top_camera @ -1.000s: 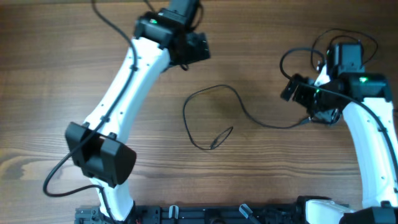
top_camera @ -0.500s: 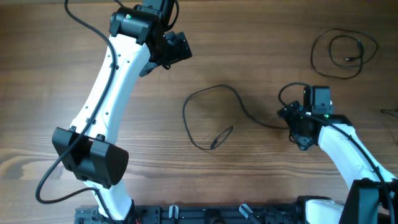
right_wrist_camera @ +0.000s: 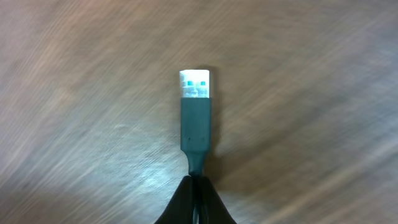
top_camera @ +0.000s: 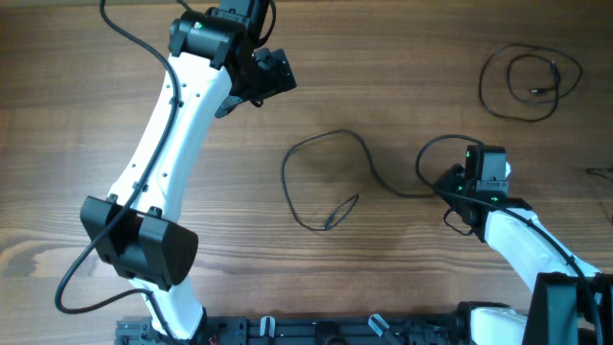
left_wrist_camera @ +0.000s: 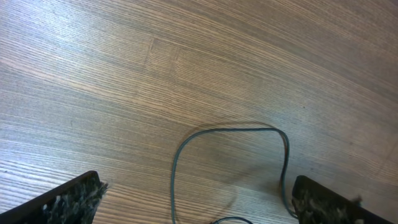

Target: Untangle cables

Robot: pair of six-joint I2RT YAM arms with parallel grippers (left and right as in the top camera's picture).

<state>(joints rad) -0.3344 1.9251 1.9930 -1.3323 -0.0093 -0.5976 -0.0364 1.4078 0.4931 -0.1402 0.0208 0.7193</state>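
Overhead, two cables (top_camera: 284,177) (top_camera: 482,81) are counted; the plug (right_wrist_camera: 198,106) pinched in the right hand (right_wrist_camera: 196,186) is shown only close-up; the left hand (left_wrist_camera: 199,202) is spread, empty.

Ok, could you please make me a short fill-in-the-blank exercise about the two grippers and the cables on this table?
1. The right gripper is ___ on the plug of the long cable.
2. The left gripper is ___, holding nothing.
3. The coiled cable lies at the top ___ of the overhead view.
Missing words: shut; open; right.
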